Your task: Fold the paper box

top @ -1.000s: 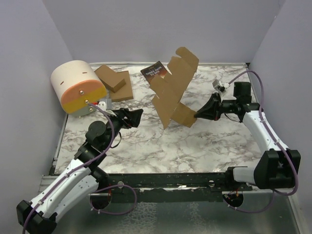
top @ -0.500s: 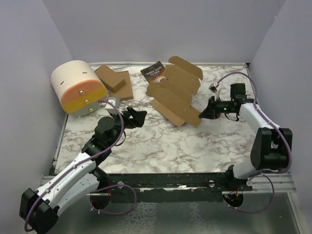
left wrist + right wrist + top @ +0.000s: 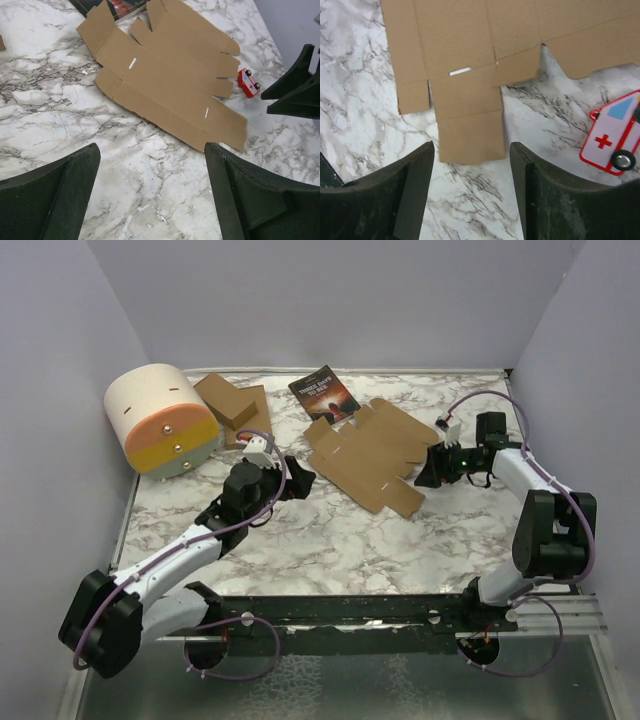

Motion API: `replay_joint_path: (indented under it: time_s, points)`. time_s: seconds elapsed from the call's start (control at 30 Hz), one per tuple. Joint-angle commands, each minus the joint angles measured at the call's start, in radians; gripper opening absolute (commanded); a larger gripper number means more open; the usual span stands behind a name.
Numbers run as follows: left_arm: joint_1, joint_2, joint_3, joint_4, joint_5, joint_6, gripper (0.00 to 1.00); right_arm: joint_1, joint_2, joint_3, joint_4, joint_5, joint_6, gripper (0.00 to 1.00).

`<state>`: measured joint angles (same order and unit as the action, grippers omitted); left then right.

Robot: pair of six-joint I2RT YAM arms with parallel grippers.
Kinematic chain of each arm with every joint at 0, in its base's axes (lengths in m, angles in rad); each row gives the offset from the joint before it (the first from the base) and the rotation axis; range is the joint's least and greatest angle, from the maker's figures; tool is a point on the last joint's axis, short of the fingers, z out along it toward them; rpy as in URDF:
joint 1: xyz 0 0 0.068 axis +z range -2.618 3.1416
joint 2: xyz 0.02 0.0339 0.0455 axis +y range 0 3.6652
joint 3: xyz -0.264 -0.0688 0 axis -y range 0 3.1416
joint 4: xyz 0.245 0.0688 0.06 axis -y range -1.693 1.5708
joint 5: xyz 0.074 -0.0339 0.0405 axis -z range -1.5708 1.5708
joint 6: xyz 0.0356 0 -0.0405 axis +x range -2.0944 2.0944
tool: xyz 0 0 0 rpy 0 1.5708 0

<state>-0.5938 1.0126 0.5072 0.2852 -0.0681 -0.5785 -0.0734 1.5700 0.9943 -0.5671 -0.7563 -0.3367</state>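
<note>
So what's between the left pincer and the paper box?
Nothing: only bare marble table separates the left pincer from the paper box, seen in the left wrist view.

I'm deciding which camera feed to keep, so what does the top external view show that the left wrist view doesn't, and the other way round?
Only the top external view shows the cream-and-orange cylinder and the stack of flat cardboard pieces. Only the left wrist view shows a small red-and-white toy ambulance beside the paper box. Both views show the paper box lying flat and unfolded on the marble table, the dark book behind it, and the right gripper at its edge.
</note>
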Motion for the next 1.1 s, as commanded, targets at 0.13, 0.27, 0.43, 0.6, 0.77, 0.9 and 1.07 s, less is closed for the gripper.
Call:
replay_joint_path:
  time_s: [0.13,0.27,0.43,0.6,0.77,0.9,1.07]
  points:
    - [0.126,0.223,0.172,0.040,0.222,0.079,0.89,-0.091,-0.043,0.035,0.009,-0.042,-0.044,0.71]
    - [0.212,0.375,0.300,0.022,0.352,0.068,0.89,-0.108,-0.120,0.023,0.006,-0.191,-0.079,0.73]
    - [0.258,0.604,0.514,-0.069,0.449,0.126,0.88,-0.109,-0.249,-0.067,0.112,-0.459,-0.087,0.73]
    - [0.264,0.807,0.771,-0.293,0.419,0.276,0.88,-0.109,-0.290,-0.163,0.224,-0.663,-0.043,0.76]
    - [0.262,0.982,1.012,-0.494,0.390,0.407,0.82,-0.109,-0.231,-0.090,0.096,-0.601,-0.121,0.79]
    - [0.265,1.110,1.160,-0.593,0.382,0.462,0.78,-0.109,-0.189,-0.063,0.052,-0.571,-0.142,0.79]
    - [0.275,1.223,1.292,-0.670,0.428,0.492,0.76,-0.109,-0.195,-0.066,0.062,-0.547,-0.137,0.79]
